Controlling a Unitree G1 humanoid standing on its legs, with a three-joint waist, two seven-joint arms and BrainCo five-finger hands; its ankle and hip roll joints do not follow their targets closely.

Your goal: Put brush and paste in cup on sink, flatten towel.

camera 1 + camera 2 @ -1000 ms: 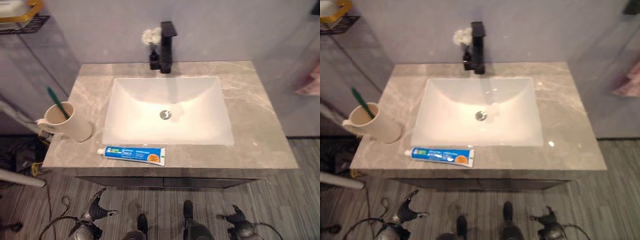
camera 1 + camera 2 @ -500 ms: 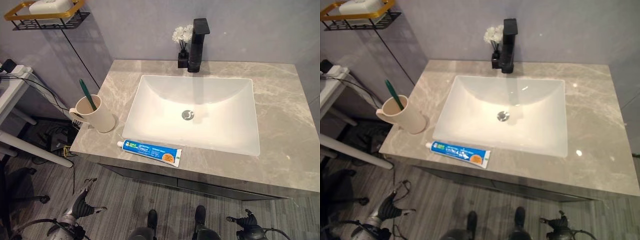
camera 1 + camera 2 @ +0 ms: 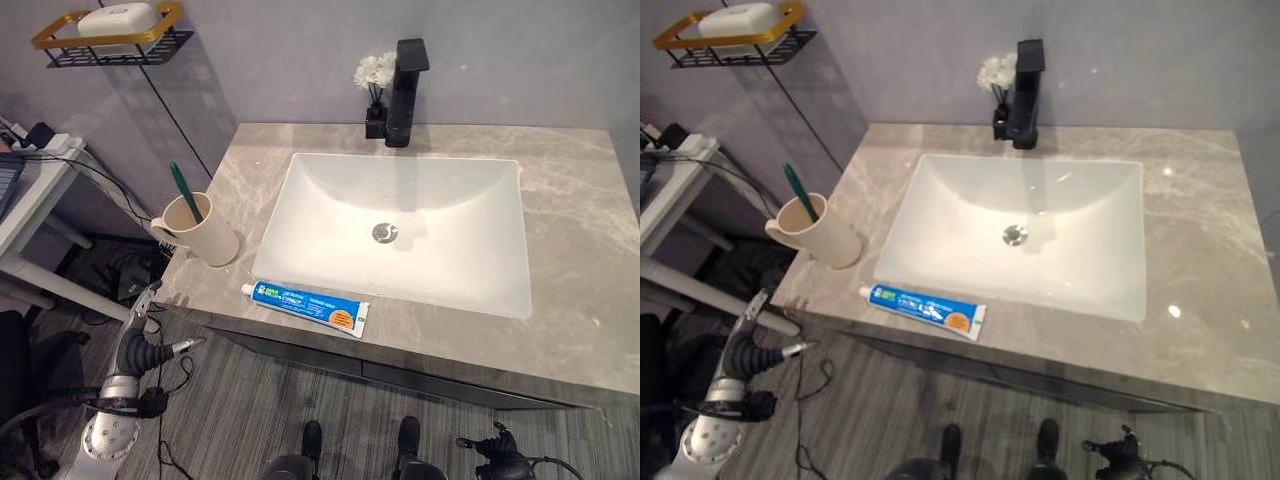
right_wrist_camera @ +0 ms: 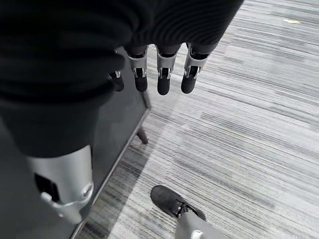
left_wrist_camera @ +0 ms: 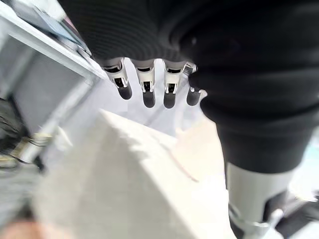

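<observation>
Toothpaste tube (image 3: 305, 306) lies lengthwise along counter front edge, right of cup (image 3: 206, 229); left hand (image 3: 140, 346), fingers relaxed, empty, hangs nearer, below-left.

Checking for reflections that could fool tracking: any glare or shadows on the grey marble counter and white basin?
Right eye view: small bright glare spots on the grey marble counter right of the white basin. Left eye view: the black faucet throws a soft shadow down the basin's back slope.

A grey wall (image 3: 300, 50) stands behind a marble counter (image 3: 580, 250); the floor (image 3: 250, 410) is grey striped carpet.
</observation>
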